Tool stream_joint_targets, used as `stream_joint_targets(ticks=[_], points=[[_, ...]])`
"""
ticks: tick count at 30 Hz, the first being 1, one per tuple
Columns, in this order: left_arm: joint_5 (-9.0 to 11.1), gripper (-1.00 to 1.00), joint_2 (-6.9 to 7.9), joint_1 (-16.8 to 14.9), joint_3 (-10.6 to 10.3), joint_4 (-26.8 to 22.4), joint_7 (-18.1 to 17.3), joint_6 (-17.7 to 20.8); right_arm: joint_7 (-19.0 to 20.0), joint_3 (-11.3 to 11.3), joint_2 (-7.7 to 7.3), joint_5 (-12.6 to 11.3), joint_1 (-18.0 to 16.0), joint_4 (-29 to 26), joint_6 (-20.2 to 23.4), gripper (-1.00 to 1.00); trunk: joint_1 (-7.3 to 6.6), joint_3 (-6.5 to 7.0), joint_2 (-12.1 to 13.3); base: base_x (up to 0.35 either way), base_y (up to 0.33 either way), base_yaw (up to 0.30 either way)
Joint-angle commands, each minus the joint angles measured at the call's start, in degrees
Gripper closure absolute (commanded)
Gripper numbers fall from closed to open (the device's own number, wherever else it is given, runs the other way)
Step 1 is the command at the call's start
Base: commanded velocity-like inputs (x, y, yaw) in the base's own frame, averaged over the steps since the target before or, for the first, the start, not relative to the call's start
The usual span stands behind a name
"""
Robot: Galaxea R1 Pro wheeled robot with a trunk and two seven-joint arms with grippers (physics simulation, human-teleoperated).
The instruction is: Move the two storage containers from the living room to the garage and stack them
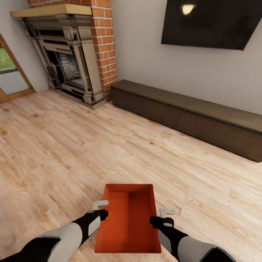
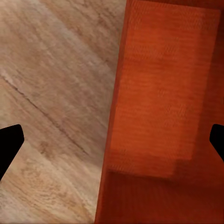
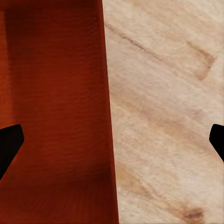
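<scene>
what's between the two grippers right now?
The storage container sits between the left gripper and right gripper in the head view, one gripper at each long side wall. Each wrist view shows fingertips straddling a wall.

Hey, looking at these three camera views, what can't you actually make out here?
- Head view: the storage container hides the floor beneath it, so resting or lifted is unclear.
- Head view: the left gripper and right gripper flank its long sides; contact too small to tell.
- Wrist views: both fingertips are cut off at the edges, so the grip stays unclear.
</scene>
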Motion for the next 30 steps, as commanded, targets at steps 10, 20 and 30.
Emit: stream_joint_targets(ticks=[10, 20, 30], points=[[0.5, -1.0, 0.5, 0.0, -0.1, 0.0, 0.1, 0.1, -0.2, 0.5, -0.06, -0.6, 0.0, 0.0, -0.2, -1.0, 2.2, -1.84, -4.0, 0.0, 0.0, 0.0], [0.4, -1.0, 0.35, 0.0, -0.1, 0.0, 0.1, 0.2, -0.1, 0.5, -0.07, -0.6, 0.0, 0.0, -0.2, -1.0, 2.2, -1.84, -4.0, 0.0, 0.0, 0.0], [0.1, -1.0, 0.34, -0.1, -0.1, 0.0, 0.6, 0.7, -0.2, 0.5, -0.08, -0.6, 0.0, 0.0, -0.2, -1.0, 2.2, -1.84, -4.0, 0.0, 0.0, 0.0]])
